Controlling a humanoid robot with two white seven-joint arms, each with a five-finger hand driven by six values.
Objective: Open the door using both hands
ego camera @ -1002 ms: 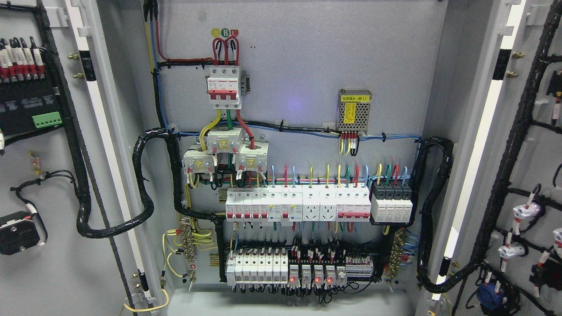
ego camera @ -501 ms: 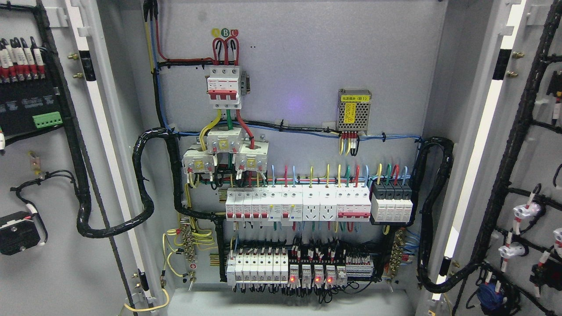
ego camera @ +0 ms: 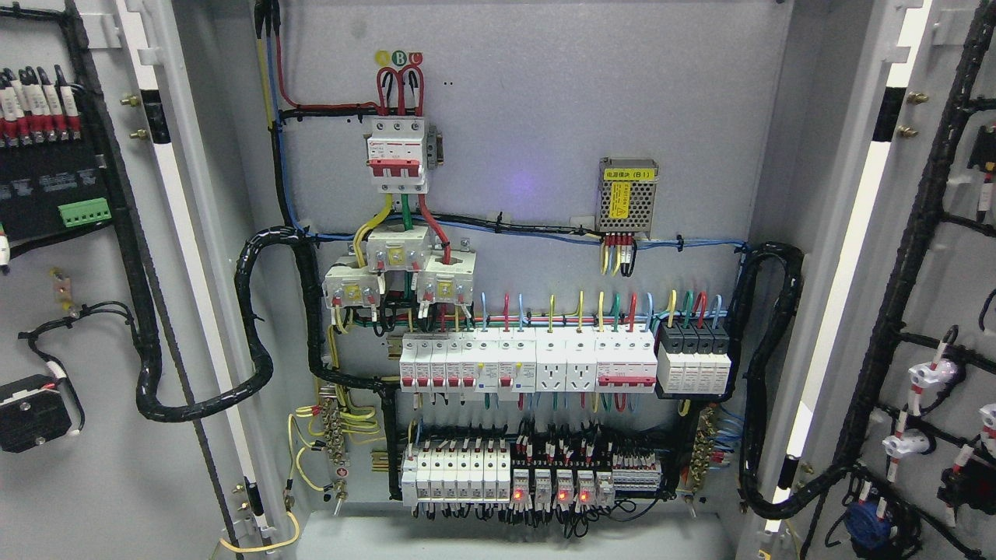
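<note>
Both doors of the cabinet (ego camera: pixel 537 124) stand wide open. The left door (ego camera: pixel 85 311) fills the left edge of the view, and the right door (ego camera: pixel 945 295) fills the right edge; we see their inner sides. No robot hand is in the view, so I cannot tell if the hands are apart or together.

On the inner side of the left door there is a black module (ego camera: pixel 48 187) with a green connector (ego camera: pixel 83 211), and lower a small black box (ego camera: pixel 33 412). A thick black cable bundle (ego camera: pixel 257 342) goes from this door in a loop into the cabinet. The right door carries black wiring (ego camera: pixel 910 257) and some white round parts (ego camera: pixel 930 377).

Inside, on the grey back panel, a white breaker (ego camera: pixel 398 153) with red levers sits at the upper middle, with red wire loops above it. To its right is a small metal power supply (ego camera: pixel 627 196) with a yellow label. Under the breaker there are three white blocks (ego camera: pixel 397 272). Lower, a row of white breakers (ego camera: pixel 529 362) goes across, with coloured wires standing up from its top. At the bottom there is a second row of modules (ego camera: pixel 529 474); three of them show small red lights. Another black cable bundle (ego camera: pixel 766 373) loops at the right side toward the right door.
</note>
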